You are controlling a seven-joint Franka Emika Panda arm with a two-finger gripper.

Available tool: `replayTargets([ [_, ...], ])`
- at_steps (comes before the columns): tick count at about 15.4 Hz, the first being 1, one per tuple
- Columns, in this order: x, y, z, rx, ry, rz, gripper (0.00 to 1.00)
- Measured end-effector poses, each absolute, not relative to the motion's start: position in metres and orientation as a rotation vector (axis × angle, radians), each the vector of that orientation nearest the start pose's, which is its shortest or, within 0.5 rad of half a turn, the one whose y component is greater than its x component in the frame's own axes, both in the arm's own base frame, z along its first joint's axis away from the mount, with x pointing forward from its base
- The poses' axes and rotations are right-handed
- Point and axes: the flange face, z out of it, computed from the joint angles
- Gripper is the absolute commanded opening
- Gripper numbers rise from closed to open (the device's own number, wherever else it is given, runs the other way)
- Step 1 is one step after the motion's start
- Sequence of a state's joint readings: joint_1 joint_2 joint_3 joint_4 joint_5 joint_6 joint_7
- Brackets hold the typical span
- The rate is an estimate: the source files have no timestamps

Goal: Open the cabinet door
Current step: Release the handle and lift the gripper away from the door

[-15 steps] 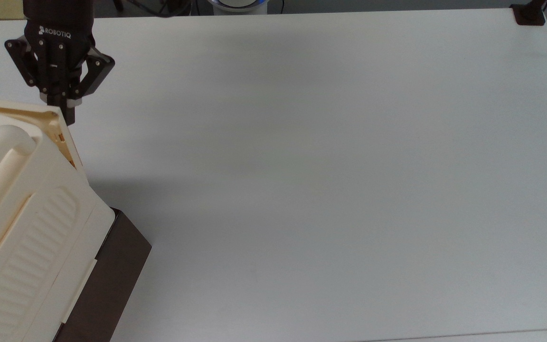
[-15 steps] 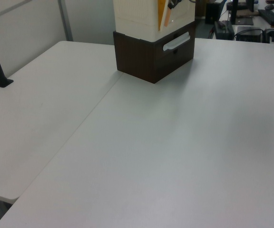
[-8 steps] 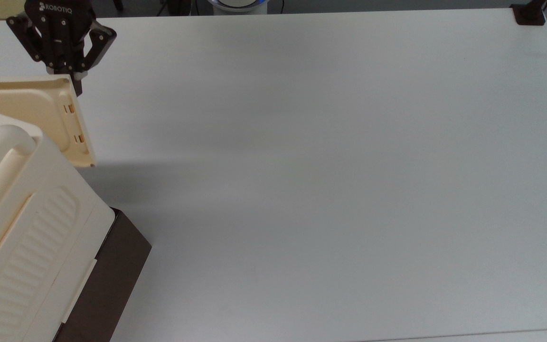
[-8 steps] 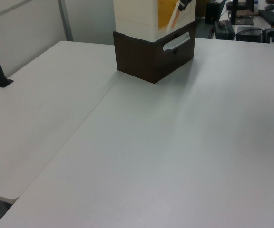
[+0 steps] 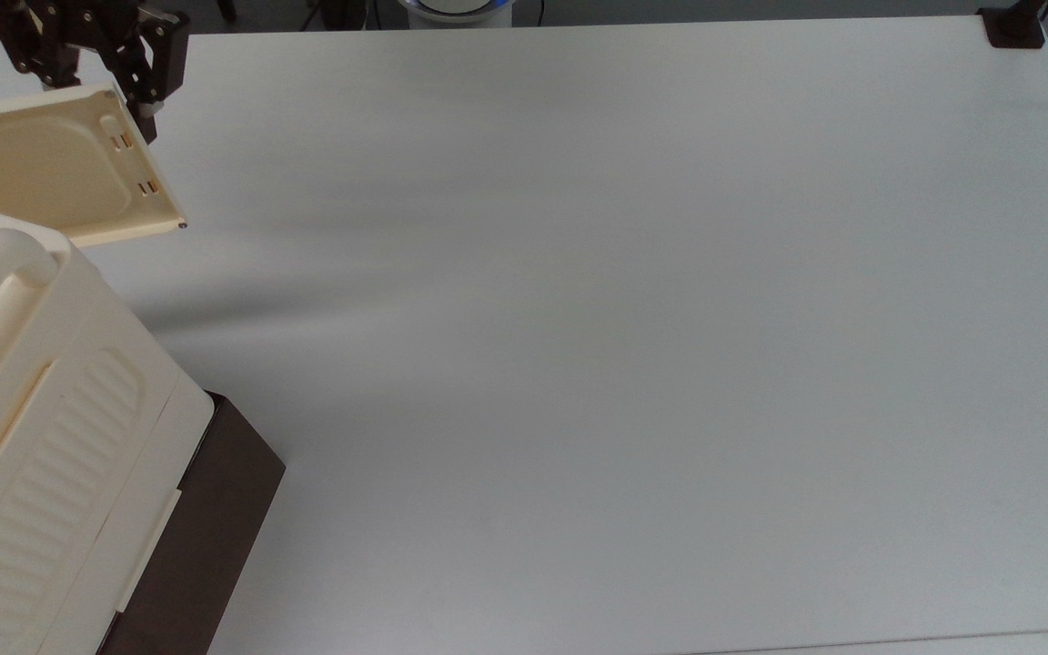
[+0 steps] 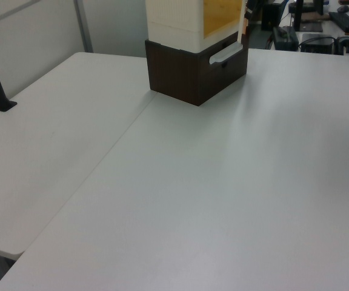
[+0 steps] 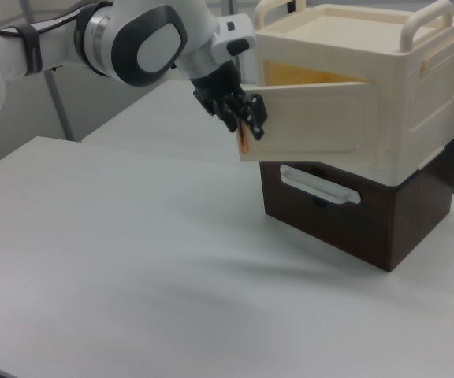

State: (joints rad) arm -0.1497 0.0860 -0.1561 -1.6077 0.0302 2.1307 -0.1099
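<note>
The cabinet [image 5: 42, 400] is a large cream box with a thick tube handle, sitting on a dark brown section at the top view's left. Its cabinet door [image 5: 51, 177], a flat cream panel with small brownish slots, stands swung well out from the body. My gripper [image 5: 131, 111] is at the door's free corner near the top view's upper left, opening around the door's edge. In the right view my gripper [image 7: 245, 128] is opening around the free edge of the cabinet door [image 7: 314, 122], and the cabinet [image 7: 400, 94] shows an orange interior behind it.
The white table [image 5: 624, 318] stretches wide to the top view's right. A brown drawer section with a cream handle [image 7: 321, 187] lies under the cabinet. A black post base [image 5: 1013, 27] sits at the table's far corner, and desks with equipment [image 6: 320, 24] stand behind.
The door has swung steadily wider from nearly closed. My gripper moved toward the top view's upper edge, holding the door's edge and now opening.
</note>
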Motion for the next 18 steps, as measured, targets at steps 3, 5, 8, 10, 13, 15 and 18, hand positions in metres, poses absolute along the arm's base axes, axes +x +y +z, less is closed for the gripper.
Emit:
replayTargets([
  [3, 0.581, -0.206, 0.616, -3.142, 0.348, -0.600, 1.00],
  [5, 0.566, -0.222, 0.618, -3.154, 0.348, -0.524, 1.00],
  [8, 0.542, -0.245, 0.625, -3.158, 0.389, -0.449, 1.00],
  [10, 0.525, -0.262, 0.630, -3.155, 0.438, -0.415, 1.00],
  [13, 0.495, -0.298, 0.637, -3.157, 0.505, -0.407, 1.00],
  [15, 0.478, -0.321, 0.639, -3.168, 0.517, -0.406, 1.00],
  [18, 0.458, -0.350, 0.645, -3.191, 0.508, -0.420, 1.00],
])
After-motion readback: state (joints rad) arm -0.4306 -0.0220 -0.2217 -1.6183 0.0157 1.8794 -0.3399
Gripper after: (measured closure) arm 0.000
